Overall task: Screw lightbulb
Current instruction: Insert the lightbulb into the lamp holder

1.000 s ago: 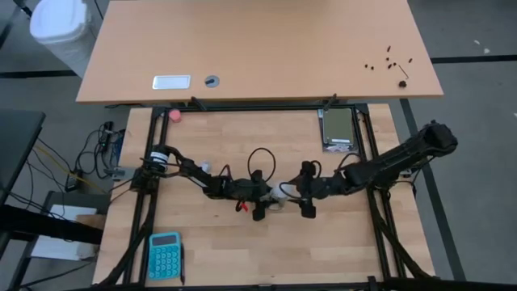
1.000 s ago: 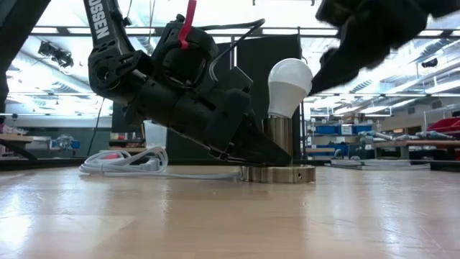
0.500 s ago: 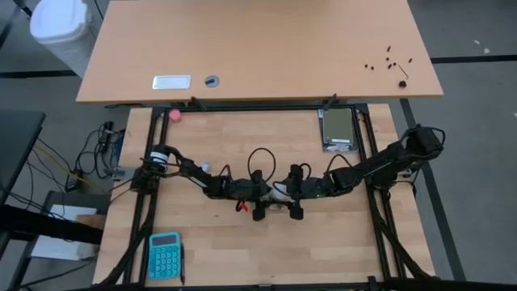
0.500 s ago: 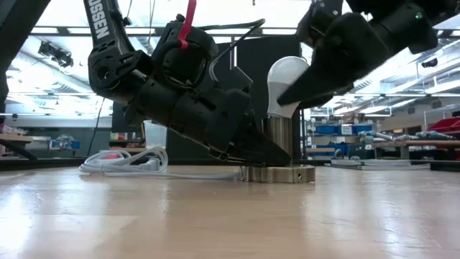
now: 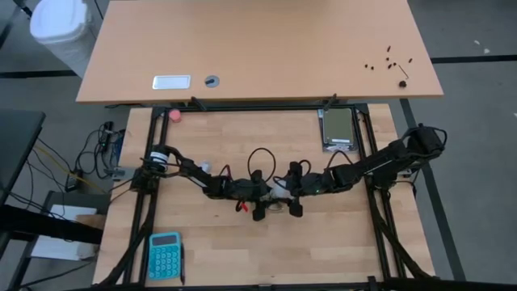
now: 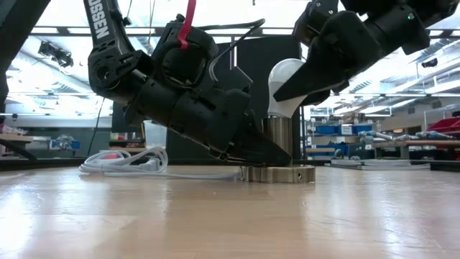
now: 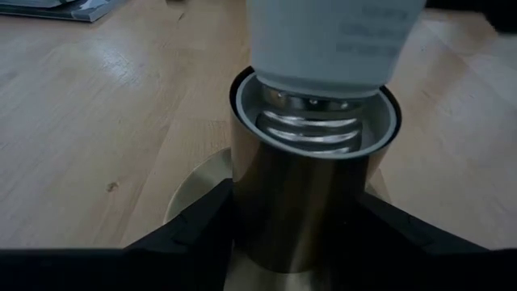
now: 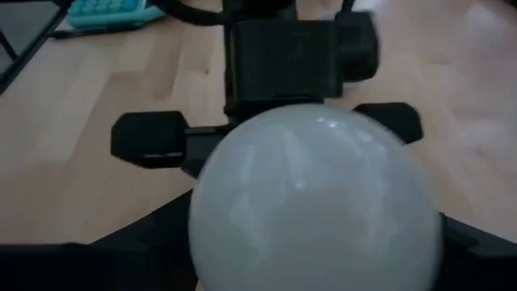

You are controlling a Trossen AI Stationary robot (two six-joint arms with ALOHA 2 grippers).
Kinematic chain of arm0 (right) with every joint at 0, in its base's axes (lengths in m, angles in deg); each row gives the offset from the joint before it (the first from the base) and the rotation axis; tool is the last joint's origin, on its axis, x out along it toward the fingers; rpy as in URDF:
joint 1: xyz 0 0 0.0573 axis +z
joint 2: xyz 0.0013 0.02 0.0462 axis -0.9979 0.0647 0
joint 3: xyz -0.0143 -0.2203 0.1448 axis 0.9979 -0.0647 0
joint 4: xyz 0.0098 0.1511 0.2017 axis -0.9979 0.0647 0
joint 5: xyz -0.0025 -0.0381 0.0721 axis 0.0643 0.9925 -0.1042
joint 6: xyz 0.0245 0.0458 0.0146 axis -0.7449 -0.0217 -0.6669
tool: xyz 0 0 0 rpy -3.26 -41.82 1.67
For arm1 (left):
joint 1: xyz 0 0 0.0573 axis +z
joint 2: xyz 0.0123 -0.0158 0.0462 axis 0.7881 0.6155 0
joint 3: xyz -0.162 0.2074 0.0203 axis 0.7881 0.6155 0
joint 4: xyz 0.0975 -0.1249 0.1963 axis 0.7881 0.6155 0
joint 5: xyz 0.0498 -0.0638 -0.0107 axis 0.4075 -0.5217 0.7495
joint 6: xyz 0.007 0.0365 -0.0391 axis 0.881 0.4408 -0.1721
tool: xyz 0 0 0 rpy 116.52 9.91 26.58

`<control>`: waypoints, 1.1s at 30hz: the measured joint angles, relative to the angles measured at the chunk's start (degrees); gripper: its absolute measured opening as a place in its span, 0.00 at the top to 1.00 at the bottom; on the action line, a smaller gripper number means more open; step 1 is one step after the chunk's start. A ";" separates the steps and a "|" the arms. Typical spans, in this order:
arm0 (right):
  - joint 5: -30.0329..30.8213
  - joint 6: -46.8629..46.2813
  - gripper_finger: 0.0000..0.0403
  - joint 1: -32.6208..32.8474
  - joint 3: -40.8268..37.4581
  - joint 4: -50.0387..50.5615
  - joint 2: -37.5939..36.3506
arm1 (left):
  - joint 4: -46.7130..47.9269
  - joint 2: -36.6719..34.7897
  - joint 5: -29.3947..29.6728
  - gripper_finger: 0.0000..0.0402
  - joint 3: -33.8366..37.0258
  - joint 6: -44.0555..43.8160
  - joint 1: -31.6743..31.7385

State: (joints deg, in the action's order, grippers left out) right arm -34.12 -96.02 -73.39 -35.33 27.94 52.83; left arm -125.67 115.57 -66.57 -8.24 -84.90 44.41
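Note:
The white lightbulb (image 6: 286,78) stands upright, its silvery screw base (image 7: 311,133) partly down in the brass socket (image 7: 299,210). The socket's round base disc (image 6: 277,173) rests on the table. My left gripper (image 5: 260,202) is shut on the socket's cylinder, coming from the table's left. My right gripper (image 5: 292,198) reaches in from the right and stands open around the bulb's globe (image 8: 315,202), one finger on either side. My left gripper pinches the socket's upright brass cylinder (image 7: 242,202) between its two fingers, low down just above the base disc. The fingers slant down from the table's left. The socket stands upright with its disc flat on the table. My right gripper's fingers (image 8: 161,230) flank the globe; whether they touch it I cannot tell.
The socket's white cord (image 6: 126,162) lies coiled behind my left arm. A teal calculator (image 5: 165,255) lies at the near left, a pink ball (image 5: 175,115) at the far left, and a grey box (image 5: 338,129) at the far right. A larger desk (image 5: 258,48) stands beyond the far edge.
My right gripper has come down and toward the table's left, from beside the bulb to around its globe, tipping further downward. The bulb, the socket and my left gripper have kept still.

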 joint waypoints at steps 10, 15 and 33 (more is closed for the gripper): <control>-0.22 0.01 0.24 0.09 0.59 0.41 0.91 | 0.00 0.00 0.00 0.47 0.00 0.00 0.00; 2.80 0.70 0.24 0.97 0.57 -0.47 0.91 | 0.00 0.00 0.00 0.47 0.00 0.00 0.00; 6.78 -2.54 0.24 3.54 -12.24 -25.20 1.46 | 0.04 0.00 0.01 0.47 0.00 -0.22 -0.06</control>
State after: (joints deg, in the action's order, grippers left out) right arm -27.34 -98.56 -69.85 -47.57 2.73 54.29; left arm -125.63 115.57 -66.57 -8.24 -85.12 44.35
